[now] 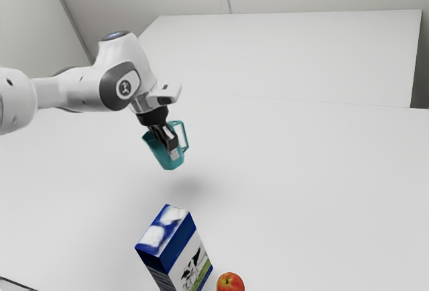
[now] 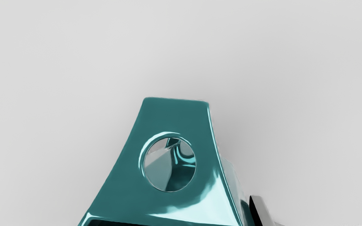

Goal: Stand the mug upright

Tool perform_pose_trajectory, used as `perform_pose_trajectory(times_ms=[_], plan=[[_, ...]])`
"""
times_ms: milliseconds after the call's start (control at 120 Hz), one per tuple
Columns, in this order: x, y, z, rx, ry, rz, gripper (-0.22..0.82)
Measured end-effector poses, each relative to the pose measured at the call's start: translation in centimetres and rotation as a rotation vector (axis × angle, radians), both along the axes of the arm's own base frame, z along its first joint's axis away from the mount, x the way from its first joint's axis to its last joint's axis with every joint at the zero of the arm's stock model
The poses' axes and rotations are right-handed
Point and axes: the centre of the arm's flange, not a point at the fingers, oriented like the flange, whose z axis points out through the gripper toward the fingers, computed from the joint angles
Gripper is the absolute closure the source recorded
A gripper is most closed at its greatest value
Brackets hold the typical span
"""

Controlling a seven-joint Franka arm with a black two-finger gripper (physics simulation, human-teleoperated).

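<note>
Teal mug, raised and tilted

Mug (image 1: 161, 153): aloft above the table (image 1: 301, 190), gripped between the fingers of the gripper (image 1: 173, 148); handle toward two o'clock in the exterior view. Carton (image 1: 171, 247): blue and white, cow picture, lettering too small to tell; at the mug's six o'clock. Apple (image 1: 230, 283): red, at its five. Arm (image 1: 80, 91): white, round emblem (image 1: 125, 88).

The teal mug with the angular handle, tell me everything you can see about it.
The glossy teal mug, perhaps glazed ceramic or metal, has flat sides, an angular loop handle toward the exterior view's right, and a round opening in one face. It hangs tilted above the white table, held in the black two-finger gripper.
</note>
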Motion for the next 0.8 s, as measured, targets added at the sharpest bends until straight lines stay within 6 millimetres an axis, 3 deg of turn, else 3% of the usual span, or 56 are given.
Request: perform_pose_trajectory(times_ms=[275, 458, 575, 800], plan=[[0.8, 0.8, -4.0, 0.106, 0.021, 0.029, 0.77], [-0.4, 0.8, -6.3, 0.114, 0.016, 0.052, 0.77], [-1.7, 1.4, -6.5, 0.109, -0.009, 0.068, 0.77], [-1.5, 3.0, -5.8, 0.131, -0.067, 0.092, 0.77]])
